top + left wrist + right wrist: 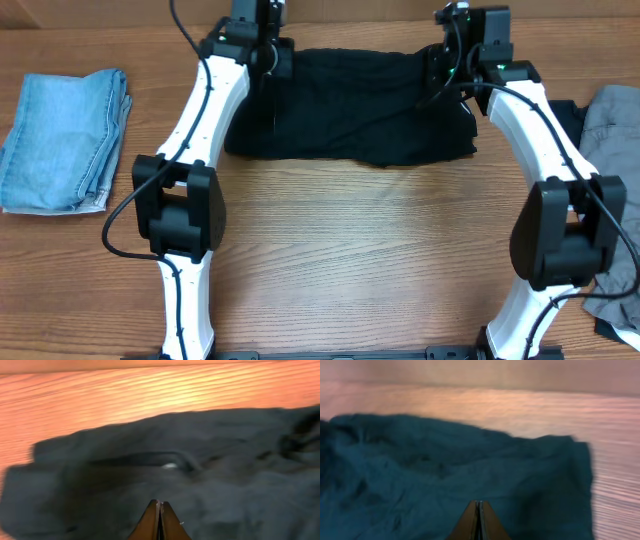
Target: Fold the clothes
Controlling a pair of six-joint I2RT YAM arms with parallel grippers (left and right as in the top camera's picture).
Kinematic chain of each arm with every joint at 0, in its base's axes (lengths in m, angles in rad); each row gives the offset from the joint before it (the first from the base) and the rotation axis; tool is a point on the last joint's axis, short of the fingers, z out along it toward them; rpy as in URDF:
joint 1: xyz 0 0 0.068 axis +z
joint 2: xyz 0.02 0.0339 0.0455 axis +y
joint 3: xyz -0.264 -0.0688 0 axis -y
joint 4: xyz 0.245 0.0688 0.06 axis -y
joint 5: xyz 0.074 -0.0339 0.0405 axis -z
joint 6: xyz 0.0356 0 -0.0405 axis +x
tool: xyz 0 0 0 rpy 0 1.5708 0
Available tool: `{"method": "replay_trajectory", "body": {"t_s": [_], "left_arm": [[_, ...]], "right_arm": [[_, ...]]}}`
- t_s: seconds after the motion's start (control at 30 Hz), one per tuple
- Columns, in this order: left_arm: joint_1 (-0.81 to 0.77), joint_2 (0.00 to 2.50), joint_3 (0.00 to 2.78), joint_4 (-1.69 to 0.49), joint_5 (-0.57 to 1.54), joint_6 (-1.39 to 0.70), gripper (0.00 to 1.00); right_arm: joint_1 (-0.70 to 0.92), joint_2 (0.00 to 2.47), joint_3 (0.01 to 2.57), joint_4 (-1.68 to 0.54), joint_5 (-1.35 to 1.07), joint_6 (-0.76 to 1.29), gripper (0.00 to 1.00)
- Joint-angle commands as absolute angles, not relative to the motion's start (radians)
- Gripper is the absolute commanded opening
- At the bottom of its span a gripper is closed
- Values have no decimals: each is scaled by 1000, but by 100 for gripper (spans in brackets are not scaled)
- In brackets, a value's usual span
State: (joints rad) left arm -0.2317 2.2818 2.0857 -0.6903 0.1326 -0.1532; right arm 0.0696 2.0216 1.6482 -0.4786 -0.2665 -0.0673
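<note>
A brown wood-grain counter [330, 230] is carrying the whole scene. The left jaws are lying together, tip against tip, and hanging well above the black garment [210, 450]. I cannot tell whether any fabric is caught between them. The right jaws are pressing together the same way above the same cloth, and there too a pinch of fabric cannot be made out.

From overhead, the left jaws are sitting at the garment's 10 o'clock corner and the right jaws at its 2 o'clock corner. The garment is lying spread and rumpled at 12 o'clock on the counter, between the two arms. A small pale spot [170, 466] is showing on it beside a dark seam.

The left arm [205, 110] and the right arm [535, 130] are reaching in from 6 o'clock. A folded light-blue denim piece [65, 140] is resting at 9 o'clock, well apart from the black garment. A grey garment [610, 120] is lying at 3 o'clock, running off the edge.
</note>
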Motion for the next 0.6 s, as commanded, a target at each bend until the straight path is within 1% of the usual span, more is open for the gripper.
{"method": "replay_trajectory", "body": {"t_s": [0.0, 0.17, 0.57], "left_arm": [[-284, 2269, 2075, -622, 229, -138, 4], [-333, 2270, 2032, -557, 228, -147, 4], [-347, 2392, 1996, -502, 263, -222, 4]], "right_arm": [[86, 2101, 1650, -452, -364, -138, 4], [94, 2154, 1650, -363, -363, -138, 4], [96, 2170, 1645, -412, -360, -131, 4]]}}
